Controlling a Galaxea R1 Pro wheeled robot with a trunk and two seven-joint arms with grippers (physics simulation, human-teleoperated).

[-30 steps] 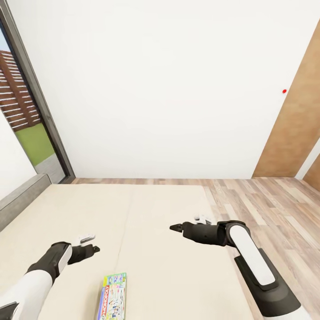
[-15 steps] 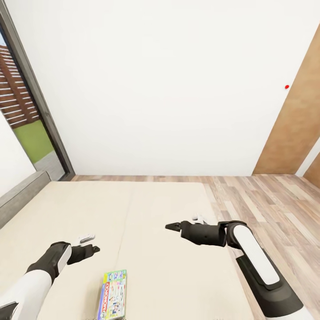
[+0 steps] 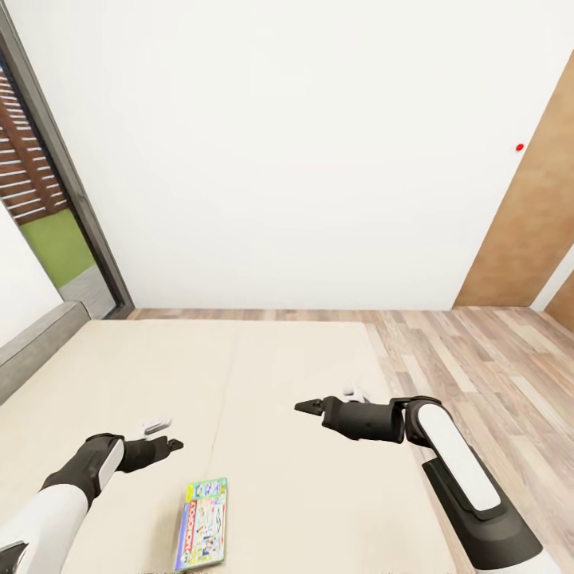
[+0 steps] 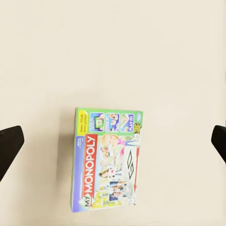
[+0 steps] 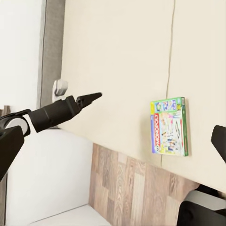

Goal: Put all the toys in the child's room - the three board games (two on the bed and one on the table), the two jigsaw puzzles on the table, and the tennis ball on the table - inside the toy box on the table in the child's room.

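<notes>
One board game, a green-edged Monopoly box, lies flat on the beige mattress of the bed near its front edge. It also appears in the left wrist view and the right wrist view. My left gripper hovers above the mattress just left of and beyond the box, open, its dark fingertips wide apart. My right gripper is open over the mattress, to the right of the box and further back, holding nothing. The left gripper shows from the right wrist.
The dark grey bed frame runs along the left. A dark-framed glass door stands at the far left, with a white wall behind the bed. Wood-plank floor and a brown wooden panel lie to the right.
The head view has tilted slightly. My right gripper has edged a little to the left over the mattress. The left gripper has barely moved, and the Monopoly box lies where it was.
</notes>
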